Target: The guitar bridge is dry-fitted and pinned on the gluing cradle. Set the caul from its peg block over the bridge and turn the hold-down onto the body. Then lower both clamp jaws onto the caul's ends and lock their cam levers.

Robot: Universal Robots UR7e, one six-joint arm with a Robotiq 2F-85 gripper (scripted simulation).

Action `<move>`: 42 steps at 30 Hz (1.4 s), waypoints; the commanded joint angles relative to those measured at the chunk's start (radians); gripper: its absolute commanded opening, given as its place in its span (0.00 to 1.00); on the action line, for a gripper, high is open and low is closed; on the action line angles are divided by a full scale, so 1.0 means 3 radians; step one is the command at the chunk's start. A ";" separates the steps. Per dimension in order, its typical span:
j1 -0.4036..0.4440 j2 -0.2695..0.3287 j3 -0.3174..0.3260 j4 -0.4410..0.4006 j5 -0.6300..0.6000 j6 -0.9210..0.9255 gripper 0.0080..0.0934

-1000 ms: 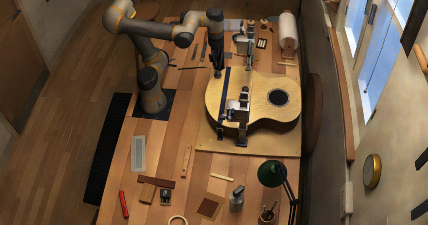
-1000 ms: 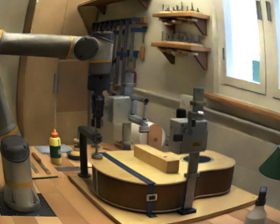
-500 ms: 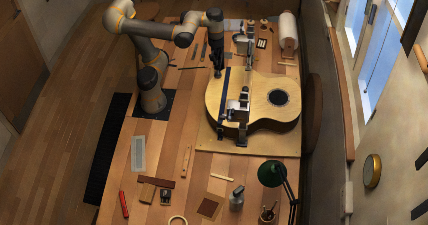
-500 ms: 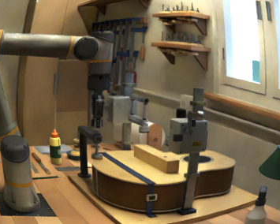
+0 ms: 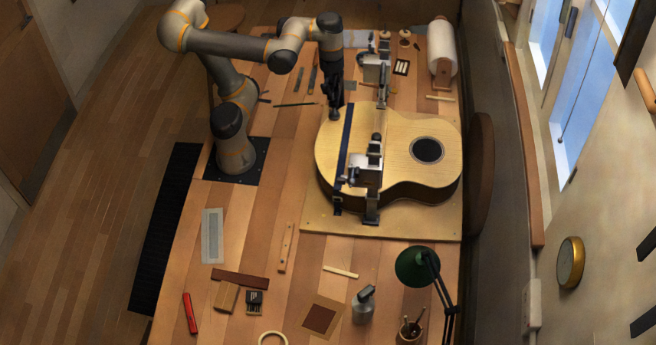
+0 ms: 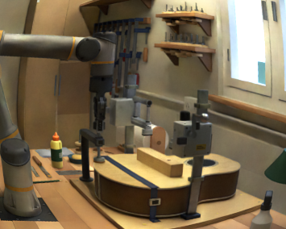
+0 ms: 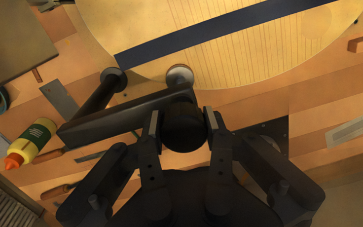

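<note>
The wooden caul (image 6: 159, 161) lies across the guitar body (image 5: 390, 152) between the two clamp posts. The black knob of the hold-down (image 7: 183, 127) is gripped by my gripper (image 7: 181, 127), closed around it, at the lower-bout edge of the guitar; the hold-down's dark arm (image 6: 92, 137) reaches from its post (image 6: 85, 159), and its round foot pad (image 7: 179, 75) sits over the rim of the guitar top beside the dark blue strap (image 5: 344, 143). The near clamp jaw (image 6: 191, 137) and the far clamp jaw (image 6: 142, 123) both stand raised above the caul.
The hold-down post stands just left of my fingers, with a glue bottle (image 7: 28, 142) and chisels on the bench beyond it. The far clamp block (image 5: 377, 65) stands behind the guitar. A green lamp (image 5: 415, 264) and small tools occupy the near bench end.
</note>
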 commanded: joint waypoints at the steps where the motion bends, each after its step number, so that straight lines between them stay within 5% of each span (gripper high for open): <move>1: 0.0000 0.0001 -0.0001 -0.0002 0.0000 0.0004 0.00; 22: 0.0000 0.0001 0.0001 -0.0004 0.0000 0.0663 0.00; 42: 0.0000 0.0002 0.0005 -0.0009 0.0000 0.2688 0.00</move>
